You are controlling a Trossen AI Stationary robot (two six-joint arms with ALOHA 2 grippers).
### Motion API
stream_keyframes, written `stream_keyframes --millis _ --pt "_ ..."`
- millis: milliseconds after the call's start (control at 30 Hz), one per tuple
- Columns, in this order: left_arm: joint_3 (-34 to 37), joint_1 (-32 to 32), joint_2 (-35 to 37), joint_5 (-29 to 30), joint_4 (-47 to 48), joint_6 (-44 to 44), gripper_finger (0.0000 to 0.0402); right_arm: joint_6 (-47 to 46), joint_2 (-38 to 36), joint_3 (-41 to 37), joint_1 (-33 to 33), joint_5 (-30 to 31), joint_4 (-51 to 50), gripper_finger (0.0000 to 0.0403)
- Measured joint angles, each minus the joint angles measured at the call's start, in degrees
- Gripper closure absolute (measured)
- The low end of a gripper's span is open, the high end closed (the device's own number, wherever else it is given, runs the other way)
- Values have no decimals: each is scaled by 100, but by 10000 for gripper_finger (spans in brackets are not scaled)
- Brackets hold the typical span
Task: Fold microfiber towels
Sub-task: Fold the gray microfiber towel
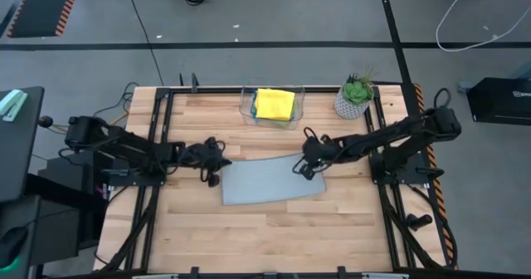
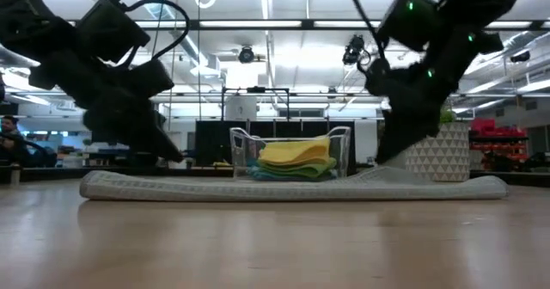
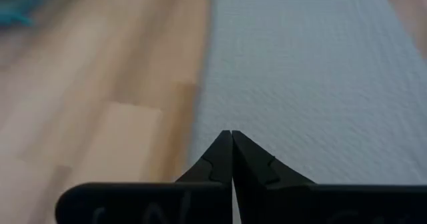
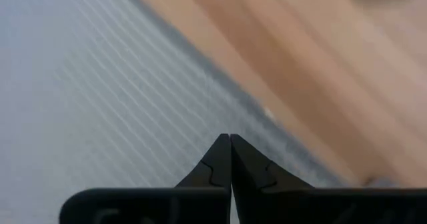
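A grey microfiber towel [image 1: 270,182] lies flat in the middle of the table, folded into a wide rectangle. My left gripper [image 1: 214,173] is shut, low over the towel's left edge [image 3: 207,117] near its far corner. My right gripper [image 1: 305,169] is shut too, low over the far right corner, by the far edge [image 4: 267,117]. A clear bin [image 1: 246,113] at the far middle holds folded towels: yellow [image 2: 296,151] on top, with green and light blue under it. My left gripper points its shut fingertips [image 3: 223,151] slanting down at the towel's left edge, coming from the table's left. I cannot tell whether they touch the cloth. My right gripper slants down from the table's right onto the far right corner [image 2: 382,173], where the cloth rises slightly. Touch cannot be told.
A potted plant [image 1: 354,100] in a white patterned pot stands at the far right, beside the bin. Bare wood stretches along the near half of the table [image 1: 274,237]. Black frame rails [image 1: 153,146] run along both sides.
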State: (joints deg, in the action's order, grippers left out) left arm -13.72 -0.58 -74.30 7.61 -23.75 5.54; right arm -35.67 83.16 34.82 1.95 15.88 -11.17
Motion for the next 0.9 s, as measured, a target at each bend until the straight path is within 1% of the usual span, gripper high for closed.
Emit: stream_keyframes --millis 100,200,300,400,433,500,600,700,767,900 --pt "-53 236 2 141 -35 -24 392 61 -349 150 -27 28 13 394" --pt "-74 475 0 141 -30 -37 397 -6 -535 314 159 243 14 393" --pt "-76 681 -98 123 262 -38 394 24 -461 508 407 336 13 398" --pt "-70 723 -266 -83 573 -36 392 29 -208 732 596 352 10 399" --pt "-72 683 -368 -210 577 -26 394 31 -102 820 650 352 7 399" --pt "-87 575 -515 -259 496 16 397 31 90 1020 743 354 9 397" --pt "-101 299 -683 -176 415 247 394 83 302 1294 890 354 11 395" --pt "-98 -52 -695 -226 412 597 392 39 427 1482 1061 352 21 397" --pt "-96 -316 -695 -319 328 805 396 -278 467 1510 1149 350 -93 399" --pt "-83 -869 -704 -388 192 1224 394 -1430 573 1448 1235 354 -896 398"
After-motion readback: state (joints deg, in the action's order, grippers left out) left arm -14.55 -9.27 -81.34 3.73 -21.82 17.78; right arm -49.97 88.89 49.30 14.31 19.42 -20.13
